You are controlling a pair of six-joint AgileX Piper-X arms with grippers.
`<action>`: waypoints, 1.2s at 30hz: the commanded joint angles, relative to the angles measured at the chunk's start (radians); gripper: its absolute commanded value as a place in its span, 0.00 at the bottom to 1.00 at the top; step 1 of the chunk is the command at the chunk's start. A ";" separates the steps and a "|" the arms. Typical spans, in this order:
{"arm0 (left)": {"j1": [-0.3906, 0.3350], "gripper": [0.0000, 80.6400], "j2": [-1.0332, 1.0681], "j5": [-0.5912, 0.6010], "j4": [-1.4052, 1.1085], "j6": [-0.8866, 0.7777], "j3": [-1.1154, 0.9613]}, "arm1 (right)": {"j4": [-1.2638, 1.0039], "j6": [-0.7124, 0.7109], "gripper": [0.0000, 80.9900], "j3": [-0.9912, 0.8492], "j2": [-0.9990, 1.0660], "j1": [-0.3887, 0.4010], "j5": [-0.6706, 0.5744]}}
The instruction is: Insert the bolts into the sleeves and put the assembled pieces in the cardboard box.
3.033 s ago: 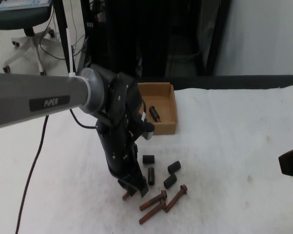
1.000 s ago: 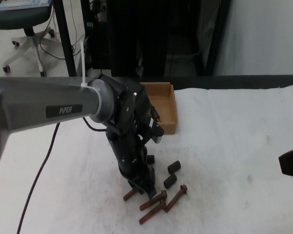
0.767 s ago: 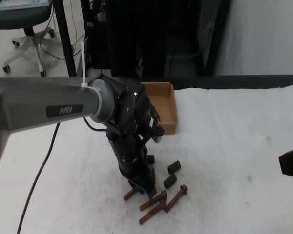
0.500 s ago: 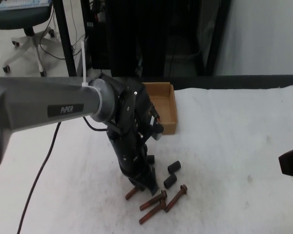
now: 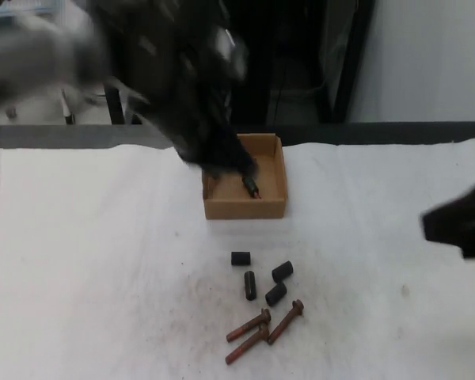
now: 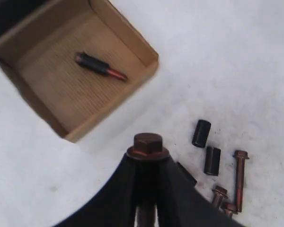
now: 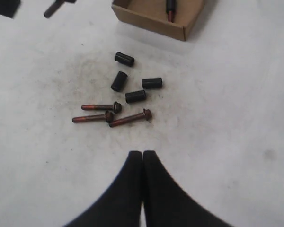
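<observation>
Now that the left claw (image 6: 146, 166) has risen off the white worktop (image 6: 236, 56) w/ one rusty hex-head steel bolt (image 6: 147, 143) clamped, we need a black sleeve (image 6: 201, 133) nxt; right claw (image 7: 142, 161) pinched empty.

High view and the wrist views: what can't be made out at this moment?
High view: the left arm is smeared by motion blur, its outline lost.
High view: the right arm is a dark shape cut off by the picture's edge.
Left wrist view: the shank of the bolt is hidden inside the left end effector.
Right wrist view: the cardboard box is cut off by the picture's edge.
</observation>
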 commanded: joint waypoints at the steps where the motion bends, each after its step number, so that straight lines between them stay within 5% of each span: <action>1: 0.043 0.00 -0.198 -0.023 -0.019 -0.029 0.061 | -0.095 0.000 0.00 0.000 0.071 0.009 -0.102; 9: 0.123 0.00 -0.638 -0.006 -0.248 -0.087 0.352 | -0.331 -0.055 0.00 -0.062 0.386 0.178 -0.107; 14: 0.136 0.00 -0.779 -0.002 -0.276 -0.085 0.507 | -0.300 -0.203 0.00 -0.232 0.619 0.297 0.039; 17: 0.142 0.00 -0.791 -0.001 -0.276 -0.110 0.572 | -0.270 -0.288 0.13 -0.355 0.741 0.344 0.119; 22: 0.142 0.00 -0.791 -0.001 -0.276 -0.103 0.607 | -0.257 -0.344 0.47 -0.534 0.916 0.370 0.216; 36: 0.142 0.00 -0.791 -0.001 -0.283 0.006 0.607 | -0.144 -0.673 0.42 -0.603 1.106 0.372 0.243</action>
